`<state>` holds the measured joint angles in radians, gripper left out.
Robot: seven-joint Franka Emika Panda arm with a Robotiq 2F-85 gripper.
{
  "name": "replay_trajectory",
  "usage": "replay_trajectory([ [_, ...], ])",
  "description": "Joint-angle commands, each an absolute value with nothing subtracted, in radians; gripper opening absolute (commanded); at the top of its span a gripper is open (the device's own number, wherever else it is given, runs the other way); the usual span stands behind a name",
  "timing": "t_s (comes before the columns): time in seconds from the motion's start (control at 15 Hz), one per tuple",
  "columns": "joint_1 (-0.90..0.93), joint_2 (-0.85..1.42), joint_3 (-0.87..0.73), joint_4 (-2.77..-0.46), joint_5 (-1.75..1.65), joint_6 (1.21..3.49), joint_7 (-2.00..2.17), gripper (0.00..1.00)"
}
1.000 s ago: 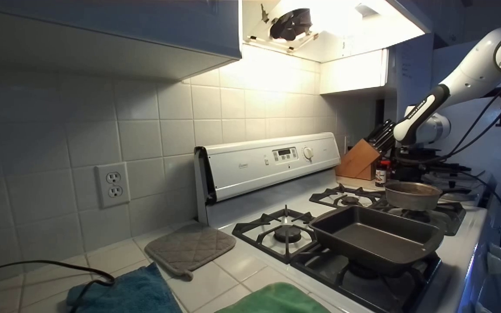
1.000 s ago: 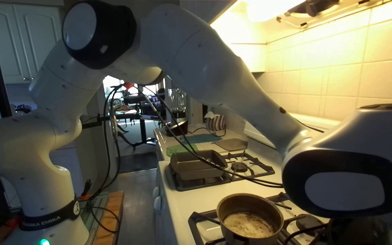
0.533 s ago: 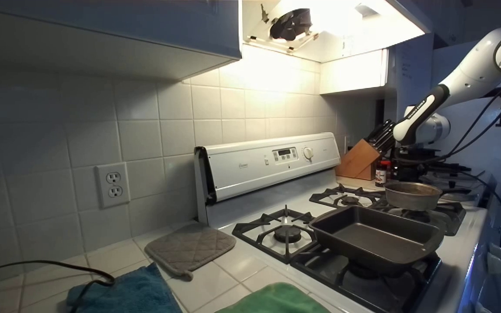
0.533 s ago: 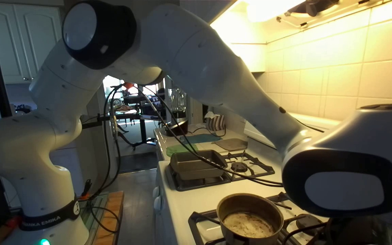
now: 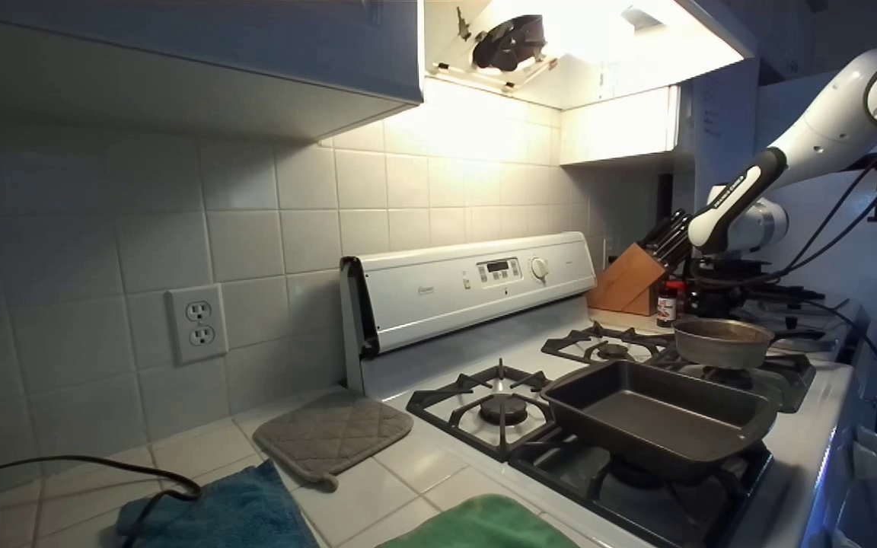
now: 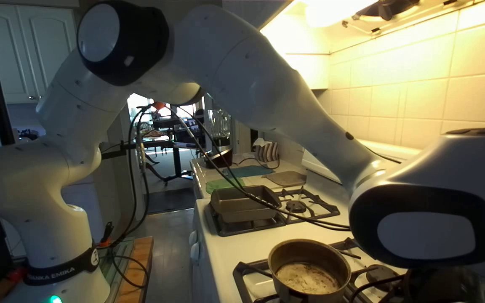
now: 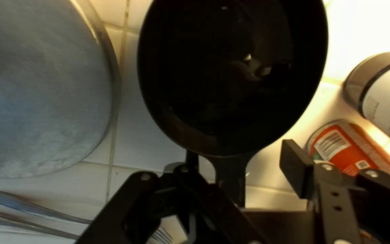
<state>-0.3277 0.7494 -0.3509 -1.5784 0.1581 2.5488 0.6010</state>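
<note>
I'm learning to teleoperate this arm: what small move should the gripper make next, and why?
Probably close the gripper gently on the handle of the dark pan: in the wrist view the handle appears between the open fingers, with a gap showing on each side. How deep it sits between them, I cannot tell.

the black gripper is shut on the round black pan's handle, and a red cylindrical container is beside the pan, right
Not shut: the wrist view shows the black gripper open, with gaps either side of the handle. The red container is beside the pan.
</note>
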Motion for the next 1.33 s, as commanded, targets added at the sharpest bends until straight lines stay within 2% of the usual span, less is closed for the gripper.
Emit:
replay_trajectory([
  [0.0,-0.337,0.768,-0.344,-1.538,0.186,2.521,0.611,0.41],
  [0.07,-0.337,0.768,-0.344,-1.538,0.186,2.52,0.611,0.39],
  [0.27,-0.336,0.769,-0.344,-1.536,0.186,2.518,0.612,0.25],
  [0.33,-0.336,0.769,-0.345,-1.536,0.185,2.517,0.612,0.15],
  [0.4,-0.337,0.769,-0.344,-1.535,0.185,2.515,0.613,0.13],
  [0.47,-0.337,0.77,-0.344,-1.534,0.186,2.513,0.613,0.16],
  [0.73,-0.337,0.769,-0.344,-1.533,0.185,2.509,0.613,0.17],
  [0.8,-0.337,0.768,-0.344,-1.533,0.186,2.509,0.612,0.16],
  [0.93,-0.338,0.761,-0.341,-1.538,0.187,2.504,0.608,0.06],
  [1.27,-0.342,0.74,-0.331,-1.549,0.191,2.473,0.595,0.06],
])
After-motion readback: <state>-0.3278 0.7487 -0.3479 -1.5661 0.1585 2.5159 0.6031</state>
